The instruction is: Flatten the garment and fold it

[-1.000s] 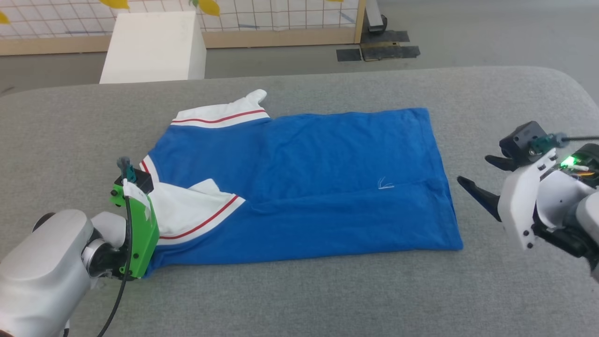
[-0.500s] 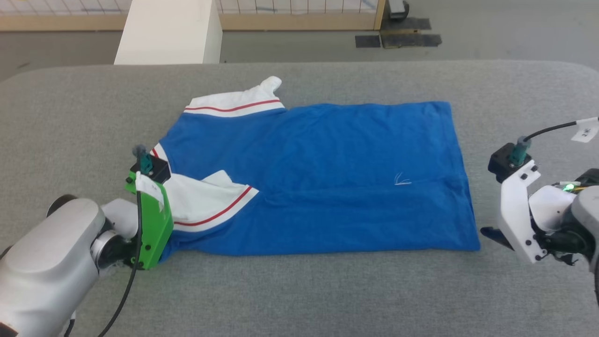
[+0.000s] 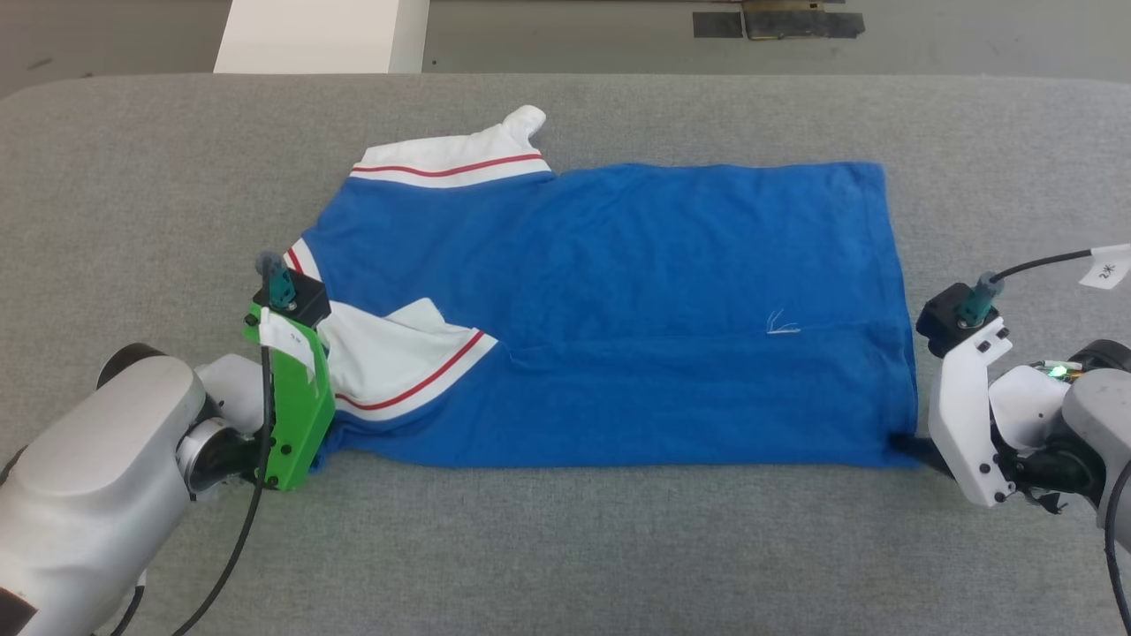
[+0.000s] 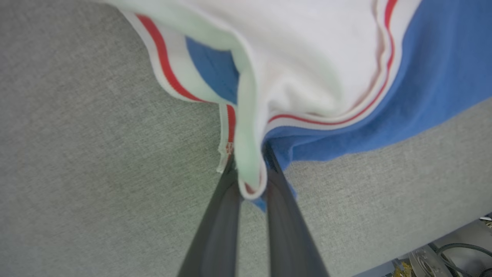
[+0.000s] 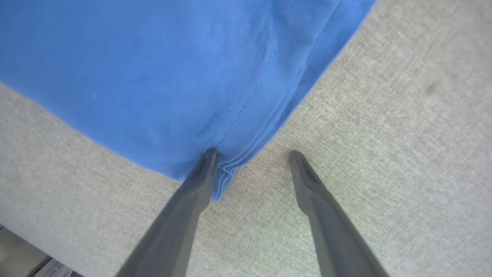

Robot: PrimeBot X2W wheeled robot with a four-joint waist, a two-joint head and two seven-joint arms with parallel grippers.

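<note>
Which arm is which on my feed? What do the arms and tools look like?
Left tool: green bracket, black camera block, black wire, silver-grey arm. Right tool: white bracket, black cable with white tag, green light. Both have long dark fingers.

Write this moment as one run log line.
left gripper: shut on shirt | right gripper: open at hem corner | shirt: lying on table

matt cloth garment, coarse cloth table
</note>
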